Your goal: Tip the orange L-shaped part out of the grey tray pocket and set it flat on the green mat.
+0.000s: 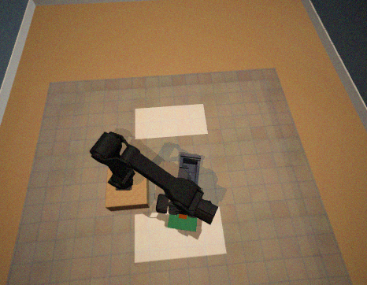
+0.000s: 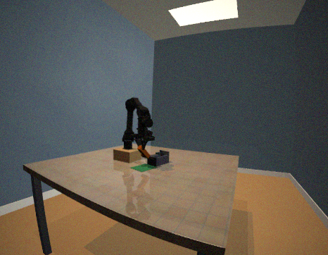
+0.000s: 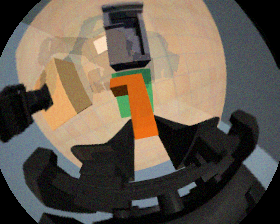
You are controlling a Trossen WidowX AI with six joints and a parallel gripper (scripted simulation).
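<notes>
From the top view, a black arm (image 1: 151, 171) (image 2: 129, 123) reaches from the left across a table (image 1: 92, 236) (image 2: 184, 190) with a tiled pattern, bending toward the near side. In the exterior view it rises above a tan block (image 1: 127, 200) (image 2: 126, 156) (image 3: 66, 100), folds over at the top and points down. Its gripper (image 1: 183, 212) (image 2: 142, 149) (image 3: 141, 119) is pinching the plain end of the orange L-shaped part (image 1: 183, 216) (image 2: 143, 151) (image 3: 143, 110) between 2 dark, wedge-shaped fingers. The part is out of the pocket and held in the air above the green mat (image 1: 183, 225) (image 2: 141, 168) (image 3: 125, 109). It is tilted, not flat: in the exterior view the pinched end is high at left, and the other end slopes down to the right, near the tray. The wrist view shows the L-shaped end farthest from the fingers, with its short foot turned left. The grey tray (image 1: 190, 154) (image 2: 159, 160) (image 3: 144, 52) sits on the far side of the mat in the top view, its recess exposed. Also in the top view, 2 pale rectangles lie on the table, 1 far (image 1: 171, 122) and 1 near (image 1: 163, 246); the arm hides much of the part there, leaving a small orange patch visible.
</notes>
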